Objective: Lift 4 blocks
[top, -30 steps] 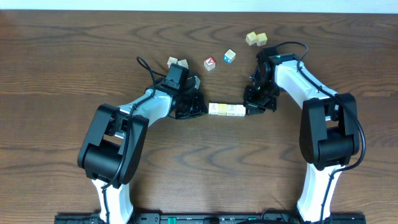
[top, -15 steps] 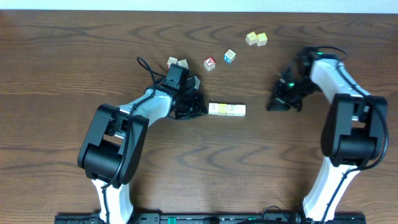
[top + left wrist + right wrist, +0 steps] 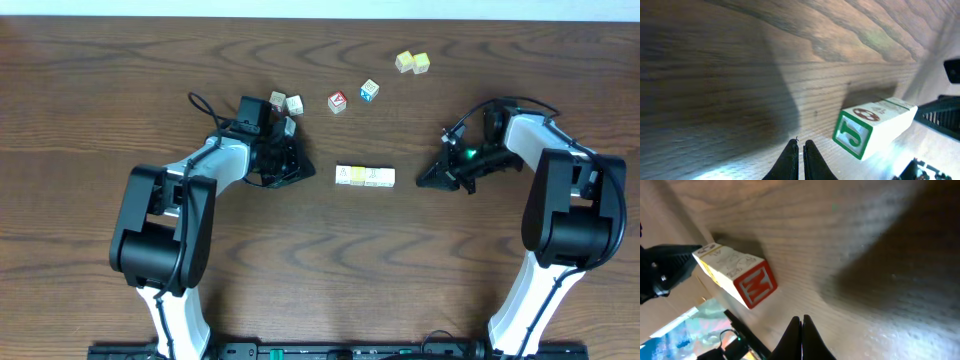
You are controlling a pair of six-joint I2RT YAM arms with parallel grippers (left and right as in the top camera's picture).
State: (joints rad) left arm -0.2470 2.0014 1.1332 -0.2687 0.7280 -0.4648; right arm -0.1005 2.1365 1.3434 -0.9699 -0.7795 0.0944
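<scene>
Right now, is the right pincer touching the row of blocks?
Apart. The overhead view shows a strip of bare table between the shut right pincer and the row of blocks; the right wrist view shows the same gap.

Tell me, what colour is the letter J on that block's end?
The J is green, green-bordered on white; clearest in left wrist view.

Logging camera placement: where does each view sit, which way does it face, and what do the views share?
Overhead: above the table, looking straight down; both arms show, left gripper and right gripper flanking the row of blocks.
Left wrist: low, facing the row's green J face; own shut fingers show.
Right wrist: low, facing its red M face; own shut fingers show.
Shared: all see that row.
</scene>
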